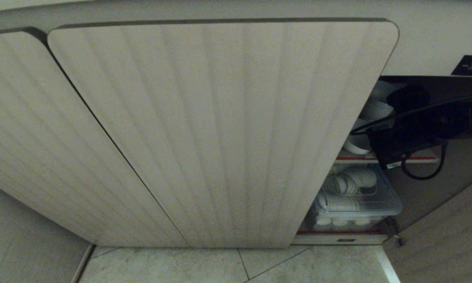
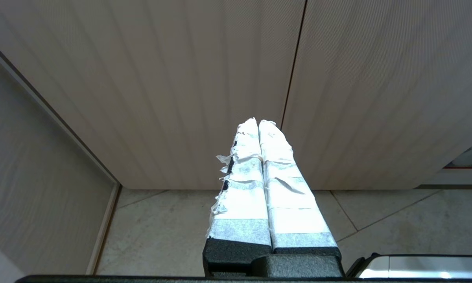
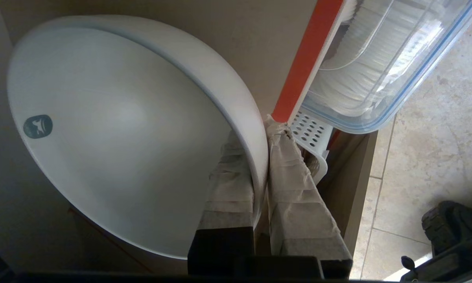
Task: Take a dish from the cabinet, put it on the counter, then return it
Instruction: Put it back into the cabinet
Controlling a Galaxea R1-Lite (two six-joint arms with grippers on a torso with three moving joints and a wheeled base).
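The left pincer (image 2: 259,125) is parked at nine o'clock, clenched on nothing, in front of the closed doors of the cabinet (image 1: 220,129). At three o'clock, inside the open part, the right pincer (image 3: 264,129) is clenched on the rim of the dish (image 3: 114,129), with one finger inside the bowl and one outside. The dish is seen above the red-edged shelf (image 3: 306,59). A clear box (image 1: 358,200) of white dishes is kept below. It cannot be told if the dish is being taken out or put back. Slow moves are likely needed next, so the rim is not knocked.
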